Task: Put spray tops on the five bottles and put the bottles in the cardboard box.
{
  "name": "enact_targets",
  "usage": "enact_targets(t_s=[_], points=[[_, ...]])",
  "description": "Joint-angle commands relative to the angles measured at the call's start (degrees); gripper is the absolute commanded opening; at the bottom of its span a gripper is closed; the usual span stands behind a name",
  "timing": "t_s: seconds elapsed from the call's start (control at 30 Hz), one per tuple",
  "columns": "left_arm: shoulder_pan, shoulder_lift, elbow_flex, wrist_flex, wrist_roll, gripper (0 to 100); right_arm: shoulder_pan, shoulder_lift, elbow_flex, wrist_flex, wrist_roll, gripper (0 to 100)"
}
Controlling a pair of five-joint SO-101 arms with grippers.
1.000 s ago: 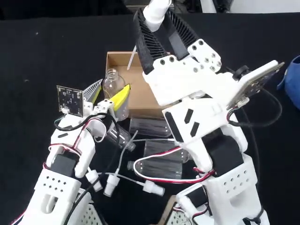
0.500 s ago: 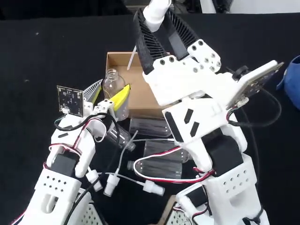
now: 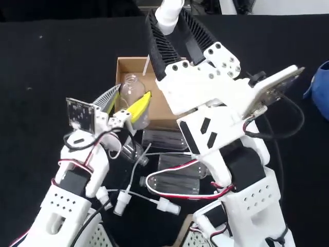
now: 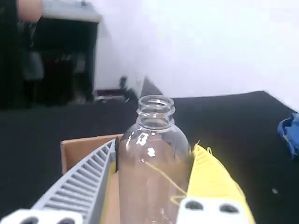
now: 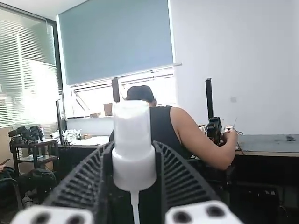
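Observation:
My left gripper (image 3: 131, 95), with one grey and one yellow finger, is shut on a clear bottle (image 3: 134, 92) that has no top. It holds the bottle upright at the front left edge of the cardboard box (image 3: 129, 65). In the left wrist view the bottle (image 4: 152, 163) stands between the fingers with its open neck up, and the box (image 4: 84, 148) lies behind it. My right gripper (image 3: 169, 14) is raised high over the box's far side, shut on a white spray top (image 3: 171, 8). The spray top (image 5: 133, 144) sits between the black fingers, its thin tube hanging down.
Four more clear bottles (image 3: 165, 139) (image 3: 179, 176) (image 3: 131, 150) lie on the black table in front of the box, between the arms. Loose white spray tops (image 3: 123, 201) (image 3: 168, 207) with tubes lie nearer the arm bases. A blue object (image 3: 321, 87) is at the right edge.
My left gripper has carried the bottle a little to the right and up, closer to the box. The right arm has shifted only slightly, with the spray top in it.

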Motion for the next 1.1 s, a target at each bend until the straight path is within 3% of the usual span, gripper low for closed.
enact_targets(t_s=[0.0,0.2,0.43,0.53,0.63,1.07], points=[[2.9,-0.7,2.9,-9.1,0.2,3,1.1,0.3,-2.9,1.2,0.9,1.1],[2.6,-0.7,9.2,-16.9,0.2,3,1.0,1.6,-6.2,6.6,1.0,1.1],[2.6,-0.7,11.8,-17.5,0.0,3,-0.4,10.2,-19.0,20.1,1.0,1.1],[3.1,-0.7,12.9,-17.6,-4.7,3,-3.9,12.4,-21.4,24.0,1.0,1.1],[3.1,-0.7,13.0,-17.6,-7.9,3,-5.8,13.8,-21.3,24.4,1.1,1.1],[3.1,-0.8,12.8,-17.7,-7.8,3,-4.5,19.9,-18.2,18.8,1.1,1.0]])
